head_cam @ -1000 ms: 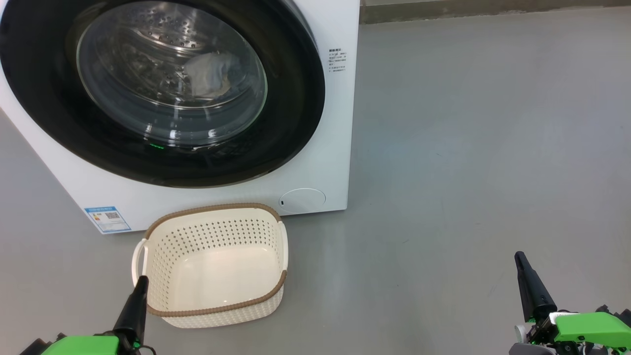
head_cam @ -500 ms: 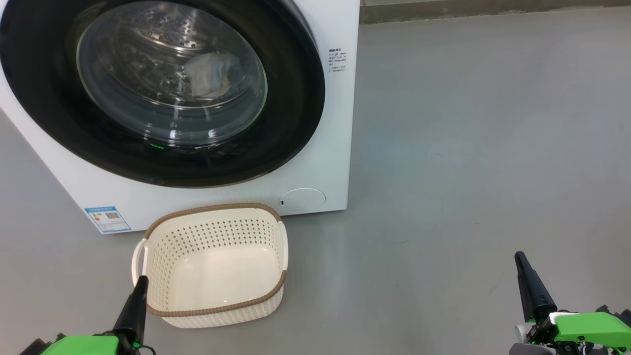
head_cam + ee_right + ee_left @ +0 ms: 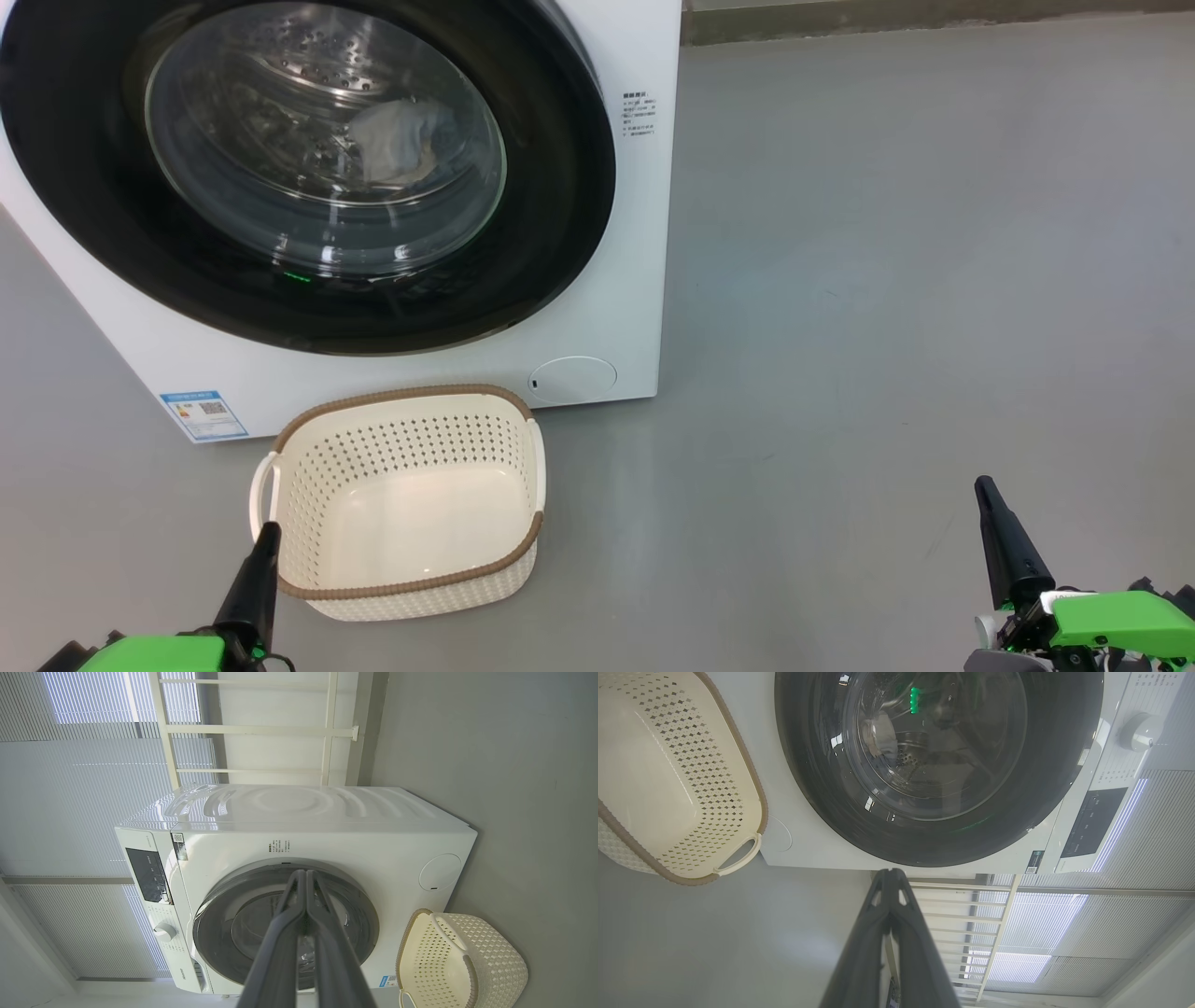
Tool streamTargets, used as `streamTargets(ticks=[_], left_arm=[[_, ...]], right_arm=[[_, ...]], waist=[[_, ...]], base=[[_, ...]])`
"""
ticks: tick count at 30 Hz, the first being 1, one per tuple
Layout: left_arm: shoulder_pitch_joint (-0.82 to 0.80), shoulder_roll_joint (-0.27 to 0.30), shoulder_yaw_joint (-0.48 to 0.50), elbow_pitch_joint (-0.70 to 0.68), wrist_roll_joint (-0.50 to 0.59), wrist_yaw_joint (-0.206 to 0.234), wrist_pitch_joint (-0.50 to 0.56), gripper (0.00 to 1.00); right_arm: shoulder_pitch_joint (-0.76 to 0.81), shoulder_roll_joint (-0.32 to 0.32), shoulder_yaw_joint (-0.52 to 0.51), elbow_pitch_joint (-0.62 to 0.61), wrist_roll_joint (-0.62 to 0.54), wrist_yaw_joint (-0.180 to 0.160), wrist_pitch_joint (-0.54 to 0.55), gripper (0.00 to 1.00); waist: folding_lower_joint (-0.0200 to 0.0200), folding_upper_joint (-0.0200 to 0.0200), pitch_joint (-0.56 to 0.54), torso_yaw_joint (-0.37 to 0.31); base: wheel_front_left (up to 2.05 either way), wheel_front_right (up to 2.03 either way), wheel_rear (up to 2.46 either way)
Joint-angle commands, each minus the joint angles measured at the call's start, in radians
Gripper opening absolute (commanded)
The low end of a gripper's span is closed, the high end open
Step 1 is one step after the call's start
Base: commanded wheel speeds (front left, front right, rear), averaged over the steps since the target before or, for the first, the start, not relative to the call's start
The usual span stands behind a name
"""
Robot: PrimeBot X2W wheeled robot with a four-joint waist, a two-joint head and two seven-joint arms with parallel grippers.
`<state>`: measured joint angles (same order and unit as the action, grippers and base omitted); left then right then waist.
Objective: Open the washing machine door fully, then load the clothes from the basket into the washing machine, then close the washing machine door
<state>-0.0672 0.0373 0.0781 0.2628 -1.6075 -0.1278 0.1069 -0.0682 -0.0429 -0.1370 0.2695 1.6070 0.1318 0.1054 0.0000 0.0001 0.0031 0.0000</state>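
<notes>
Washing machine door (image 3: 560, 233) sat shut, its black rim flush against the white front of the washing machine (image 3: 621, 308). Through the glass bowl I could see a pale bundle of cloth (image 3: 397, 140) lying in the steel drum, right of centre. A small green glint showed low on the glass.

Basket (image 3: 411, 586) stood upright on the grey floor (image 3: 887, 280), just in front of the machine and below the door. It sat between the blue label sticker (image 3: 203, 414) and the round lower flap (image 3: 572, 378). Its far rim was close to the machine's base; couldn't tell if they touched. Its cream bottom was in plain view.

Left gripper (image 3: 268, 532): fingers pressed together, gripping nothing. Its tip was just beside the basket's near-left corner, by the left handle. Along the left wrist camera the two fingers met at the tip with no gap.

Right gripper (image 3: 982, 487): also closed and holding nothing. It was over the floor out to the right, well apart from basket and machine. Along its own wrist camera the joined fingers pointed toward the door.
</notes>
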Motion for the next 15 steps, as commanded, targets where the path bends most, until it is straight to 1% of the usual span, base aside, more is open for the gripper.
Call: streamTargets(ticks=[1,15], left_arm=[[-0.041,0.014,0.035,-0.018,-0.002,-0.003,0.006,0.00],[-0.041,0.014,0.035,-0.018,-0.001,-0.003,0.006,0.00]], right_arm=[[-0.040,-0.008,0.023,-0.025,0.001,-0.001,0.008,0.00],[-0.040,-0.008,0.023,-0.025,0.001,-0.001,0.008,0.00]], waist=[[0.0000,-0.0001,0.000,0.000],[0.0000,-0.0001,0.000,0.000]], base=[[0.00,0.00,0.00],[0.00,0.00,0.00]])
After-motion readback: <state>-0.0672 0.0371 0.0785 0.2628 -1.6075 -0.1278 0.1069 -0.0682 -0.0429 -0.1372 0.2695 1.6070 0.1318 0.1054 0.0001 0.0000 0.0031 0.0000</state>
